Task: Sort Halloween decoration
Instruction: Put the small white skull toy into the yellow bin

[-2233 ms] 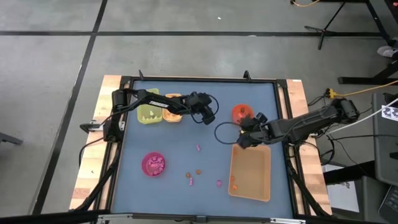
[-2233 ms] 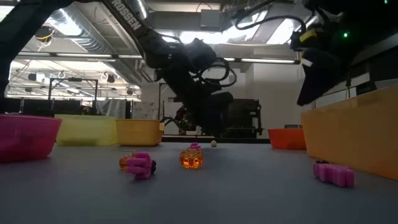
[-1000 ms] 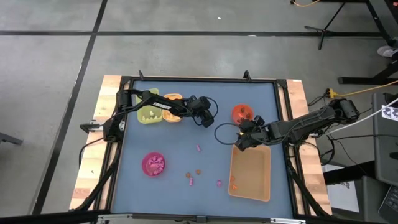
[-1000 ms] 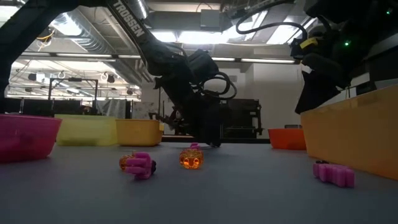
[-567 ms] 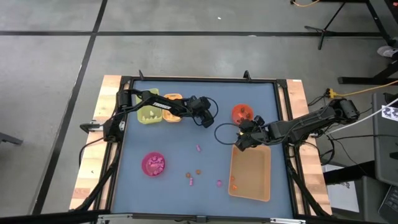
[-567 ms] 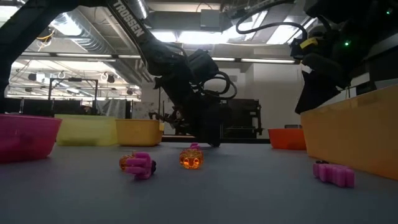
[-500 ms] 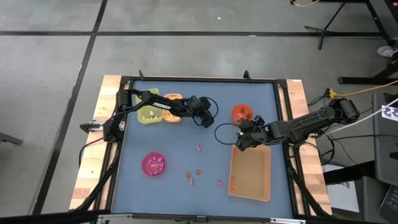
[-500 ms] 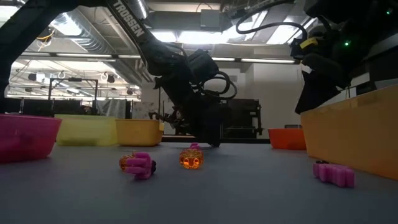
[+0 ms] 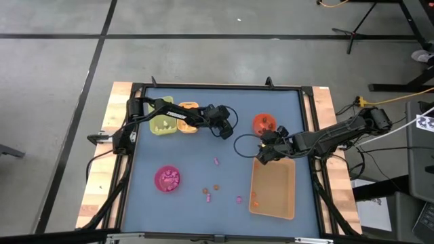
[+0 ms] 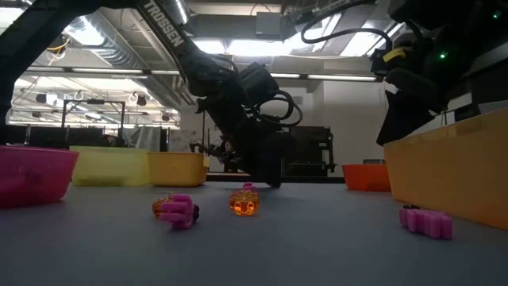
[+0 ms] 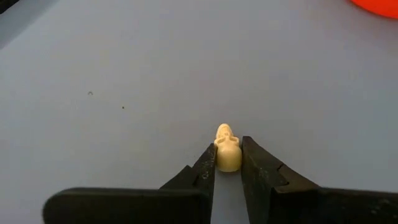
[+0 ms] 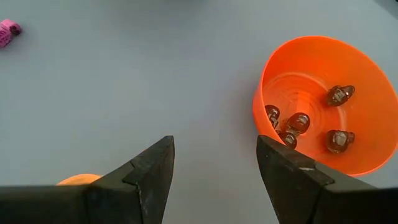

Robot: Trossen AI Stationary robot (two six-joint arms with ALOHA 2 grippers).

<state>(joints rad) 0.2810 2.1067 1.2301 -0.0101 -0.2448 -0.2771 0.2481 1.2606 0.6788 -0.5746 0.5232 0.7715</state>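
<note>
My left fingers (image 11: 228,163) clamp a cream-white skull trinket (image 11: 227,148) low over the grey tabletop (image 9: 203,149), near the orange tray (image 9: 188,126) and green tray (image 9: 161,125). My right fingers (image 12: 214,171) are spread wide, gripping nothing, beside the red bowl (image 12: 317,99) with dark trinkets (image 12: 297,122) inside. Loose pink trinket (image 10: 180,210) and orange trinket (image 10: 244,202) lie mid-tabletop; pink bowl (image 9: 167,179), tan tray (image 9: 274,188) nearby.

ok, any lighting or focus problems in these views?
Low view: backlit by ceiling lights, so both arms read as silhouettes; the orange trinket glows. Left wrist view: even light, the cream skull is sharp between the left gripper fingers. Right wrist view: the red-orange bowl is crisp, no glare.
</note>
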